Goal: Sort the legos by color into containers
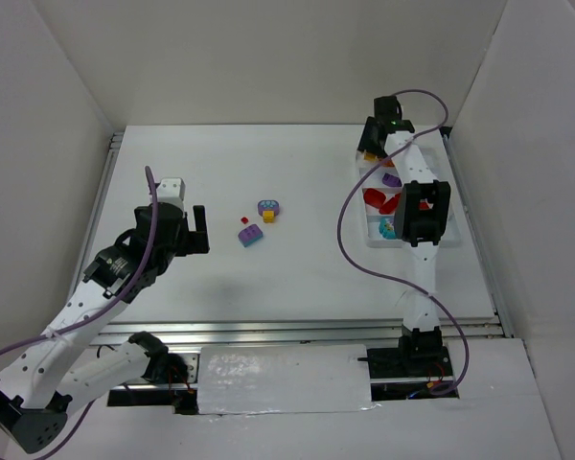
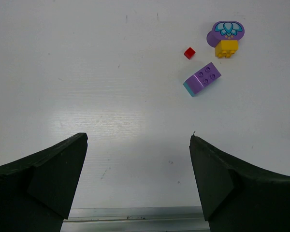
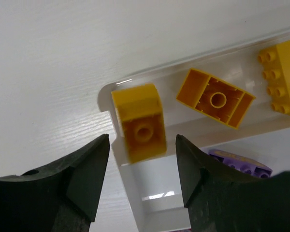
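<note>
With right tool (image 3: 142, 140) parted around the loose yellow brick (image 3: 135, 113) at the tray (image 3: 128, 188) corner and left tool (image 2: 138, 140) wide open, could tip it over the rim onto the table (image 3: 48, 63).

You see the right claw (image 3: 141, 140) with its jaws apart over the white tray (image 3: 152, 181) on the table (image 3: 63, 58). A blurred yellow brick (image 3: 137, 121) lies between them, touching neither. Along that compartment lie an upturned yellow brick (image 3: 215, 98) and a studded yellow brick (image 3: 282, 77), and a purple piece (image 3: 239, 163) sits in the next compartment
</note>
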You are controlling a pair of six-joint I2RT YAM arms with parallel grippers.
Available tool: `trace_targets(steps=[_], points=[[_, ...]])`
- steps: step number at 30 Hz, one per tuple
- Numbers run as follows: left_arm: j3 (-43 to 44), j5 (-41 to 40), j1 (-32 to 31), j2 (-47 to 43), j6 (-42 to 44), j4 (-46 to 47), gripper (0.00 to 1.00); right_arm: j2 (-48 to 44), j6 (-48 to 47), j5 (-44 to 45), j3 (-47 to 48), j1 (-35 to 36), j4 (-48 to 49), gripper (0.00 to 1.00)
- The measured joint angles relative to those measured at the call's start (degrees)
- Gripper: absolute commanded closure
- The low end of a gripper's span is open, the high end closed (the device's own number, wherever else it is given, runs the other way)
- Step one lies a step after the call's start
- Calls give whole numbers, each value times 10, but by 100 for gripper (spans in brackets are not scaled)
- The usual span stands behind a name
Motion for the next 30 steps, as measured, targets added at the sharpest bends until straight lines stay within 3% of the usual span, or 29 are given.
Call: trace_targets(steps=[6, 13, 19, 24, 30], points=[[0, 0, 0, 0, 0, 0, 1, 0, -10, 11, 0, -1, 5, 13], [0, 0, 1, 0, 1, 0, 0, -5, -22, 21, -2, 7, 7, 9], [0, -3, 7, 0, 0, 0, 0, -83, -44, 50, -76, 96, 0, 1], [0, -14, 10, 0, -1, -1, 0, -147, -17, 46, -114, 221, -1, 1], [0, -15, 10, 0, -1, -1, 0, -185, 56, 89, -221, 335, 6, 19]])
